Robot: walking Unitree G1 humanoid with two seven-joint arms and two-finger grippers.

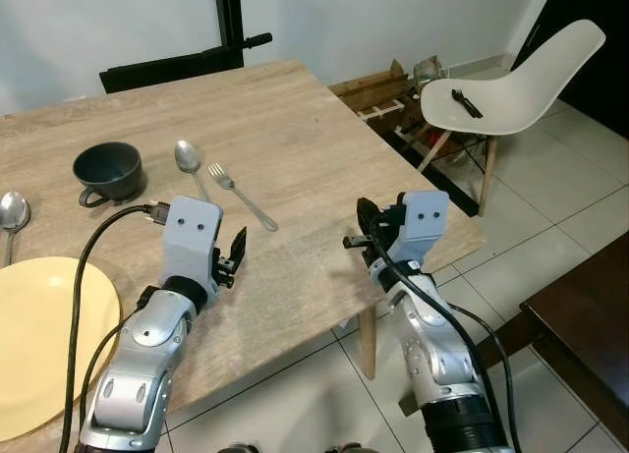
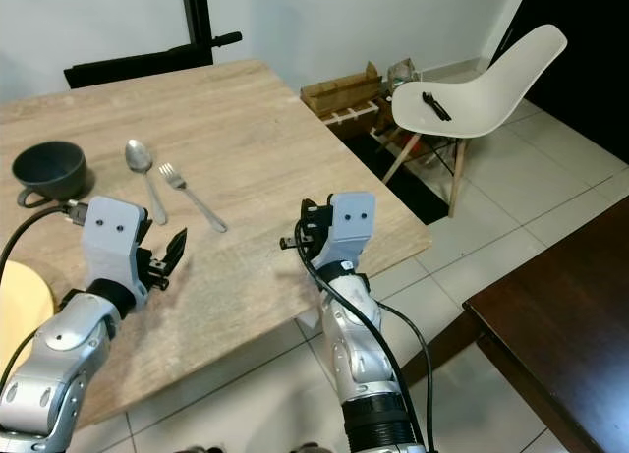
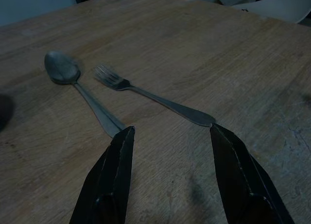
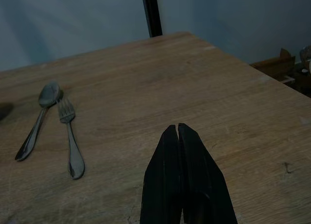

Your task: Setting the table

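Fork (image 1: pixel 241 198), spoon (image 1: pixel 190 163), cup (image 1: pixel 108 170), plate (image 1: pixel 44 335) out on table (image 1: pixel 295 129), not yet arranged. Left gripper (image 3: pixel 170 136) spread wide, empty, near fork handle. Right gripper (image 4: pixel 181 136) closed, empty.

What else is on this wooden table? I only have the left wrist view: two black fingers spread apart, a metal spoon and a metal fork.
Observer: A dark round mug stands on the table's far left, beside the spoon.
Operator: Is there any plate?
Observer: Yes, a pale yellow round plate lies at the near left edge, with a second metal spoon beyond it.
Operator: What is the other arm doing?
Observer: The right gripper hovers over the table's near right part, its fingers pressed together and holding nothing.
Operator: Anything beyond the table?
Observer: A white moulded chair stands on the tiled floor to the right, with a small dark object on its seat; what it is I cannot tell.
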